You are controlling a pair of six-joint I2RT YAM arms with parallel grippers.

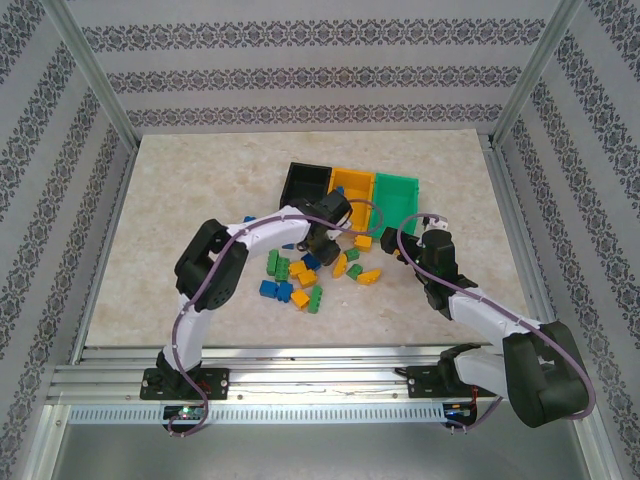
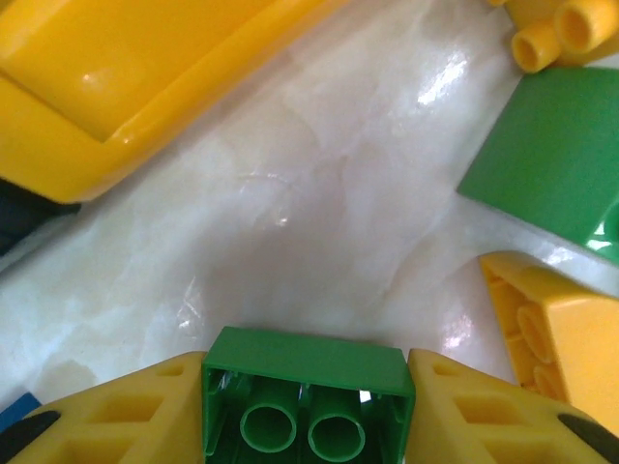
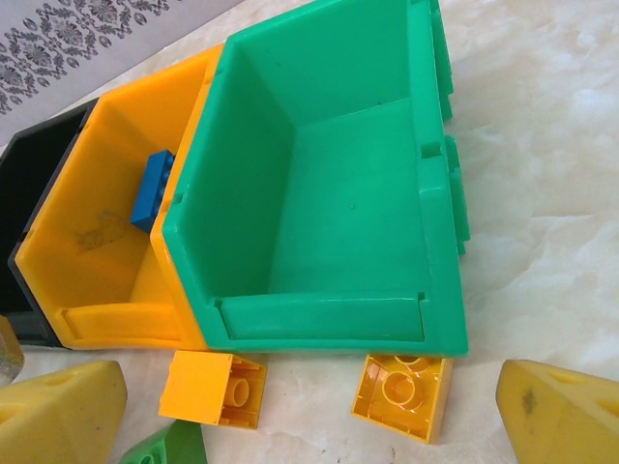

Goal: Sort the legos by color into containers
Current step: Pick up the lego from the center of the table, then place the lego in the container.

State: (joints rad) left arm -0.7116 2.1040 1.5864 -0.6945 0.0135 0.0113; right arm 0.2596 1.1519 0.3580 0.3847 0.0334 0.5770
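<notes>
The green brick (image 2: 309, 360) sat clamped between the yellow fingers (image 2: 116, 416) of my left claw (image 2: 308, 396). Its hollow underside faced the wrist camera, low over the table (image 2: 319, 222). Ahead and to the left of that claw lay the rim of the orange-yellow bin (image 2: 87, 145). Ahead and to the right lay a second green brick (image 2: 551, 164). A yellow brick (image 2: 566, 333) lay just beside the right finger, and another yellow one (image 2: 561, 29) lay farther out.

From above, the left claw (image 1: 322, 245) hung just short of the joined row of bins. The loose legos (image 1: 295, 280) were scattered on the table behind and beside it, toward the arm bases.

My right claw (image 3: 309, 430) stood wide open, with nothing between its fingers. Straight ahead of it stood the green bin (image 3: 319, 333). Left of that was the orange-yellow bin with one blue brick (image 3: 152, 188) against its right wall, and the black bin (image 3: 29, 174) sat at the far left. Two yellow-orange bricks (image 3: 213, 389) (image 3: 401, 391) lay on the table between this claw and the bins' front walls. A green corner (image 3: 169, 449) showed just beside its left finger.
</notes>
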